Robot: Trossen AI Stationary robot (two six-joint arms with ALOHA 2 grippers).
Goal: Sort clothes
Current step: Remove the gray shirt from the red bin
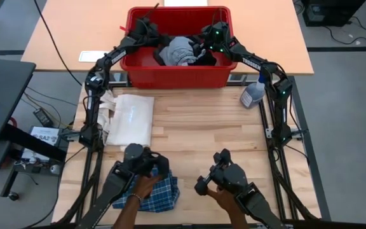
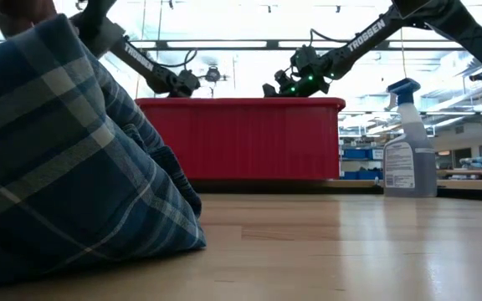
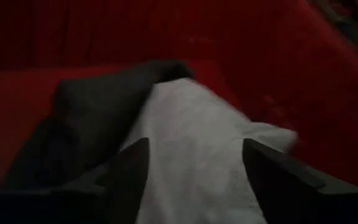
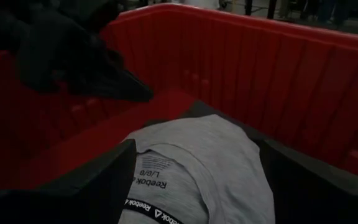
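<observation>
Plaid cloth [image 2: 65, 159] lies nearest; both arms reach into red bin [image 1: 176, 75].

A light wooden table [image 1: 208, 137] is seen from above. At its far edge a red plastic bin [image 1: 176, 70] is set, and a spray bottle [image 1: 254, 94] is placed just right of it. A white tote bag [image 1: 131, 117] is laid flat on the left side. At the near left edge a blue-and-white plaid cloth [image 1: 157, 194] is spread.
</observation>
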